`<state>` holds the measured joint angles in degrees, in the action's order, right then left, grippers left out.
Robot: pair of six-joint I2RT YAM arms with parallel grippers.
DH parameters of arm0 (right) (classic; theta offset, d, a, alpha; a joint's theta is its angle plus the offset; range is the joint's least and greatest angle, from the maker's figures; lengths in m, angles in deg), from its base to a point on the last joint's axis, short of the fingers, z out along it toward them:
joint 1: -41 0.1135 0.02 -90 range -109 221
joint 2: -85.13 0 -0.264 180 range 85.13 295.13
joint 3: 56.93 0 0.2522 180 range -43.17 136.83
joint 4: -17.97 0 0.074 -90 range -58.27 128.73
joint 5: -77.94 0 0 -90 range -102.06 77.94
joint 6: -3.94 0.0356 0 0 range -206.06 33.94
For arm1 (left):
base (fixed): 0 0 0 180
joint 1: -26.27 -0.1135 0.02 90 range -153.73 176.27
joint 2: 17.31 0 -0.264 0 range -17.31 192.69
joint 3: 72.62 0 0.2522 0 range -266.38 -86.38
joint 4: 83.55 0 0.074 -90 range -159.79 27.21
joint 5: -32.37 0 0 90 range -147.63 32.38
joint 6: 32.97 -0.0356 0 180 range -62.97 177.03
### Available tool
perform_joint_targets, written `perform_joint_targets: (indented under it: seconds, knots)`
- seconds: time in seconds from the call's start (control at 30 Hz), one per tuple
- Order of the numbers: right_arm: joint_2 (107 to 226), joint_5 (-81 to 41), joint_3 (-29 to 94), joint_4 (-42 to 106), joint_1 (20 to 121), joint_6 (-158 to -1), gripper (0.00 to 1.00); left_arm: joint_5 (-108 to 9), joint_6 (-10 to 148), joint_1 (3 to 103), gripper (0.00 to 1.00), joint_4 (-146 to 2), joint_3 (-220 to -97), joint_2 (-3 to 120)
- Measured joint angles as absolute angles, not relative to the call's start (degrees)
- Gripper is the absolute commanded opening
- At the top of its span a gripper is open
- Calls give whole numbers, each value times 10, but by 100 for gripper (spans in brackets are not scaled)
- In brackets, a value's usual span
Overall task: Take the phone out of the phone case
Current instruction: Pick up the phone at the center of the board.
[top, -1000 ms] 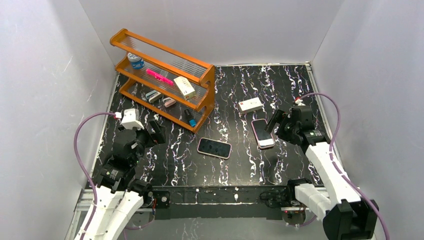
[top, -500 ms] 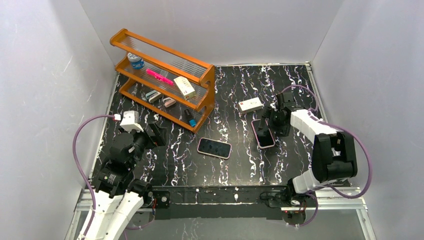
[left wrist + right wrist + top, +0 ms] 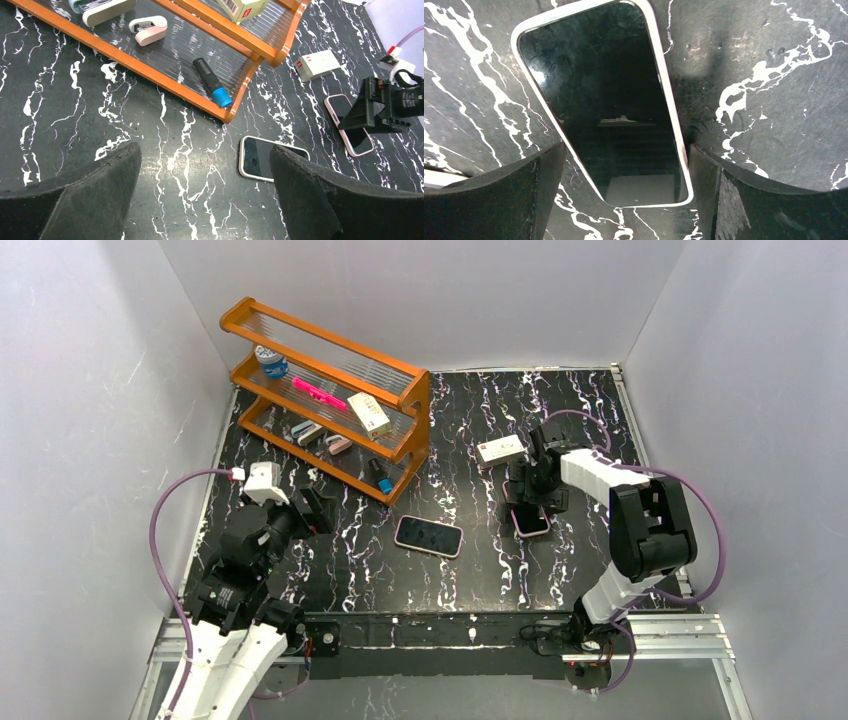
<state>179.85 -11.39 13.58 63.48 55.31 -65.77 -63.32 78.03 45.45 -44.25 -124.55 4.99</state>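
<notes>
The right gripper (image 3: 624,160) is straddling the phone (image 3: 609,100), jaws wide apart, nothing clamped. The phone is lying screen-up in its case (image 3: 667,102) on the table (image 3: 480,560), near a box (image 3: 500,450). The left gripper (image 3: 205,150) is hovering well apart, jaws likewise spread and empty.

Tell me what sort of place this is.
Probably a robot test cell: a left arm and right arm mounted at the edge of a black marbled table, plain white walls boxing it in, and staged props like an orange rack.
</notes>
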Motion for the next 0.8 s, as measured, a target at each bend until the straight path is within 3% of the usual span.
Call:
perform_joint_targets:
  seconds: [0.23, 0.43, 0.57, 0.8]
  knots:
    - [1819, -42, 147, 648, 608, -675, 98, -605, 781, 452, 98, -461, -1242, 56]
    - [1824, -41, 153, 654, 628, -672, 85, -581, 798, 452, 98, -471, -1242, 103]
    - [1824, -38, 153, 652, 651, -669, 68, -538, 802, 451, 98, -482, -1233, 133]
    - [1802, -36, 130, 626, 680, -662, 28, -453, 837, 451, 98, -514, -1215, 193]
